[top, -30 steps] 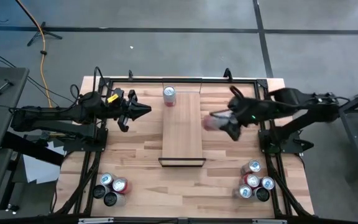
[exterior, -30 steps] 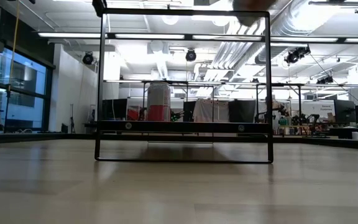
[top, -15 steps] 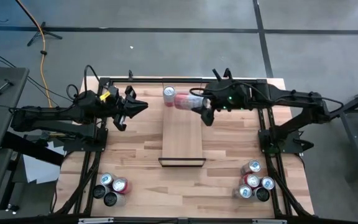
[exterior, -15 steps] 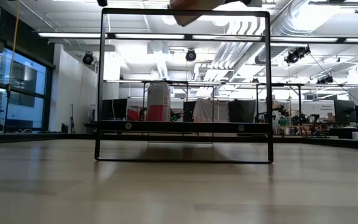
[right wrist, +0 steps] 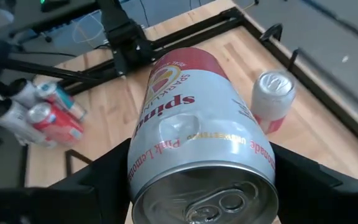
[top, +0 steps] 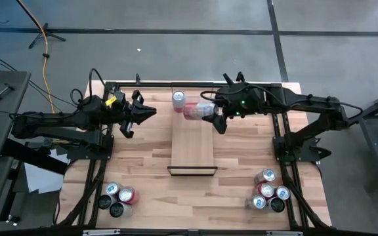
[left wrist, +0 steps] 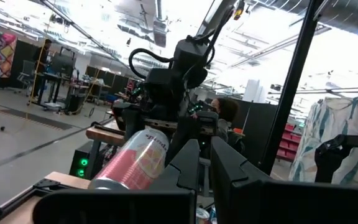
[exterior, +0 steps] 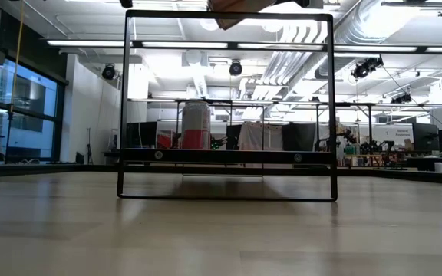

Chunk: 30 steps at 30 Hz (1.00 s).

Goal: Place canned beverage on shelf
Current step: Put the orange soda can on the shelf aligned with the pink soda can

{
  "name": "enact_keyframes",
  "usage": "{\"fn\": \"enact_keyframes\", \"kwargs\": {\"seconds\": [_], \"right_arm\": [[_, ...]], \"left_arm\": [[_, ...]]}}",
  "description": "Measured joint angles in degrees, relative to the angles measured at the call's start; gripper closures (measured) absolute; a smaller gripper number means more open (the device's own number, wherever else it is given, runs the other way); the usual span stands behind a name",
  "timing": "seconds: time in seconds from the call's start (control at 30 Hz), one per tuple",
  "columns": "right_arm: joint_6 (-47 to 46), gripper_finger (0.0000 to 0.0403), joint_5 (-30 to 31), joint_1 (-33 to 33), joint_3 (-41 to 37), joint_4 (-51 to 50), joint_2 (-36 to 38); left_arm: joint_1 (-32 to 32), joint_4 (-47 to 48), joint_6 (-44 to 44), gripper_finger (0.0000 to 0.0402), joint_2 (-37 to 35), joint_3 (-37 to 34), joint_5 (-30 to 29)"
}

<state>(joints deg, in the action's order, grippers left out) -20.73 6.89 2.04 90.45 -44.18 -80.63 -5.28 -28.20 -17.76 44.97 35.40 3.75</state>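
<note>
Right gripper point(top: 209, 113): jaws clamped on a pink can point(top: 195, 110), held on its side above the shelf's point(top: 193, 141) far end.
Standing can point(top: 178, 99): upright on that far end, just beside the held can.
Left gripper point(top: 151, 113): jaws together, left of the shelf.

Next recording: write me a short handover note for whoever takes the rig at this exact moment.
Right gripper: shut on a pink can, held tilted on its side above the far end of the shelf.
Left gripper: shut, empty, waiting over the table left of the shelf.
Done: one can stands upright at the shelf's far end.
Left: turn the held can upright, set it on the shelf, release. More cans wait in the left cluster and right cluster.
</note>
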Motion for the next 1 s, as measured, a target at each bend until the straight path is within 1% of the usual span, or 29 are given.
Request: {"fn": "enact_keyframes", "kwargs": {"seconds": [0.1, 0.23, 0.33, 0.4, 0.5, 0.6, 0.7, 0.9, 1.0], "right_arm": [[-3.11, 0.0119, -1.73, 0.57, 2.34, -4.0, -1.68], [-2.31, 0.0119, -0.92, 2.11, 11.52, -16.73, -8.76], [-0.1, 0.0119, 1.48, 3.07, 19.94, -27.79, -16.36], [1.54, 0.0119, 2.32, 3.72, 24.97, -34.56, -21.68], [3.25, 0.0119, 2.4, 4.55, 29.76, -41.34, -28.5], [5.19, 0.0119, 2.33, 5.04, 31.94, -43.69, -33.66], [6.79, 0.0119, 1.46, 5.42, 32.36, -44.58, -36.78], [7.93, 0.0119, -3.83, 6.01, 32.37, -45.18, -40.42], [7.82, 0.0119, -4.18, 6.01, 31.96, -45.19, -41.2]], "left_arm": [[0.02, 2.23, 0.0, 0.0401, 0.0, 0.11, -3.39], [-0.34, 13.89, -1.54, 0.0401, 0.04, 2.25, -8.98], [-0.95, 19.27, -2.62, 0.0401, 0.21, 3.71, -9.38], [-1.09, 20.84, -2.99, 0.0401, 0.4, 3.85, -9.38], [-1.07, 20.86, -2.99, 0.0401, 0.37, 3.87, -9.38], [-1.07, 21.27, -2.96, 0.0401, 0.39, 3.87, -8.89], [-1.07, 21.5, -2.23, 0.0401, 0.35, 3.87, -7.55], [-1.03, 21.16, -2.11, 0.0401, 0.35, 3.87, -6.93], [-1.07, 21.13, -2.03, 0.0401, 0.35, 3.87, -7.0]]}}
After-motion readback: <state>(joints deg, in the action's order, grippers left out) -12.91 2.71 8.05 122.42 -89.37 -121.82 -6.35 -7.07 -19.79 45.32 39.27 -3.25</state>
